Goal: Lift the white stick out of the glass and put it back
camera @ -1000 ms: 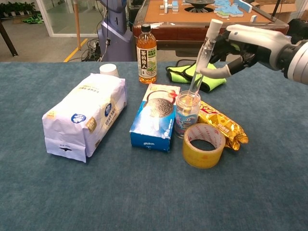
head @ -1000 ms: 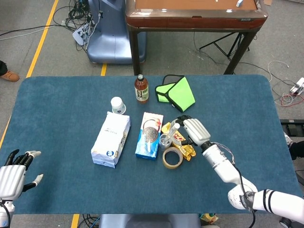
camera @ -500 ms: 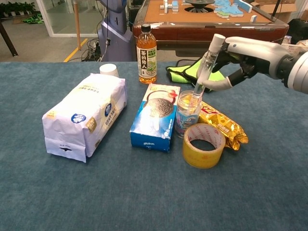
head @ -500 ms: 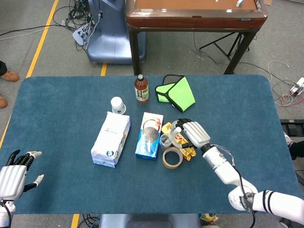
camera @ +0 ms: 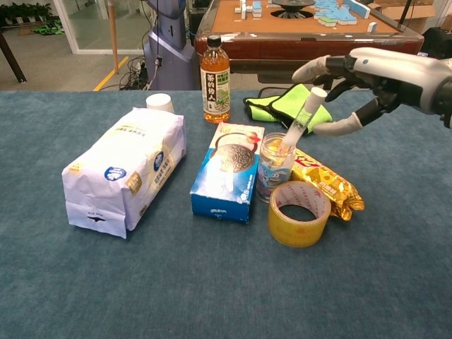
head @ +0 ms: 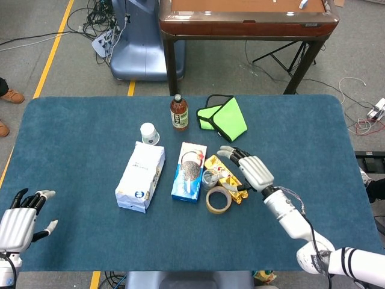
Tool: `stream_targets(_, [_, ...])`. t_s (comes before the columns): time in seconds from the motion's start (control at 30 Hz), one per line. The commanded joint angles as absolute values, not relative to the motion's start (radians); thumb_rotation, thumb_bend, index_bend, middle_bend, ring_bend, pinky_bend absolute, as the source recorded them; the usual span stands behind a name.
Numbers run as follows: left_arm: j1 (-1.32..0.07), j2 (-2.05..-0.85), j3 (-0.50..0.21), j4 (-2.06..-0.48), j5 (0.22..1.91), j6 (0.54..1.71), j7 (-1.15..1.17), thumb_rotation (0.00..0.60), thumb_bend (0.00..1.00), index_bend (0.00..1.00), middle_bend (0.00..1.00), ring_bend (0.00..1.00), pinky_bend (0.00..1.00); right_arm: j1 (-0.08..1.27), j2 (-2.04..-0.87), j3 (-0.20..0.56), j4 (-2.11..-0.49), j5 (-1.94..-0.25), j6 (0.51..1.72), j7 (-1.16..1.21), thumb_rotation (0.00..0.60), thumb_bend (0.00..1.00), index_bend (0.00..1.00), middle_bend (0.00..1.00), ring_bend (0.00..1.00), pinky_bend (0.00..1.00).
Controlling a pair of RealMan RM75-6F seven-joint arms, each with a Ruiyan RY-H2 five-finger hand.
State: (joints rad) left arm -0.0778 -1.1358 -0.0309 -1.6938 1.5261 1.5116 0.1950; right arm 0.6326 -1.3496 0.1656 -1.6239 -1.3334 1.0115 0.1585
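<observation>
The white stick (camera: 299, 122) stands tilted in the small glass (camera: 275, 168), its lower end inside and its top leaning right. In the head view the glass (head: 210, 178) sits between the blue box and the yellow wrapper. My right hand (camera: 367, 78) hovers just right of the stick's top with fingers spread, apart from it and holding nothing; the head view shows the same right hand (head: 249, 169) beside the glass. My left hand (head: 17, 221) is at the table's near left edge, fingers apart and empty.
A white bag (camera: 126, 169), a blue biscuit box (camera: 227, 171), a tape roll (camera: 299, 212) and a yellow snack wrapper (camera: 327, 184) crowd around the glass. A tea bottle (camera: 215, 81), paper cup (camera: 160, 104) and green pouch (camera: 291, 106) stand behind.
The stick has gone down into the glass and my right hand has let go of it, spreading its fingers and drawing back to the right. My left hand stayed put.
</observation>
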Motion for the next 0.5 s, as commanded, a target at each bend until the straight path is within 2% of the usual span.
stream_targets(0.03, [-0.080,-1.134,-0.034,-1.695,1.524,1.510,0.196,0.600,0.24,0.25,0.25,0.30,0.08,0.584,-1.314,0.156,-1.646,-1.357,1.085,0.153,0.600,0.30,0.15,0.11,0.10,0.19])
stream_targets(0.2, [-0.089,-1.136,-0.039,-1.696,1.523,1.502,0.199,0.600,0.24,0.25,0.25,0.30,0.08,0.500,-1.254,0.131,-1.680,-1.365,1.200,0.074,0.600,0.31,0.15,0.18,0.10,0.19])
stream_targets(0.5, [-0.104,-1.146,-0.044,-1.695,1.527,1.490,0.209,0.600,0.24,0.25,0.25,0.30,0.08,0.352,-1.130,0.062,-1.775,-1.332,1.324,-0.062,0.600,0.32,0.19,0.22,0.10,0.19])
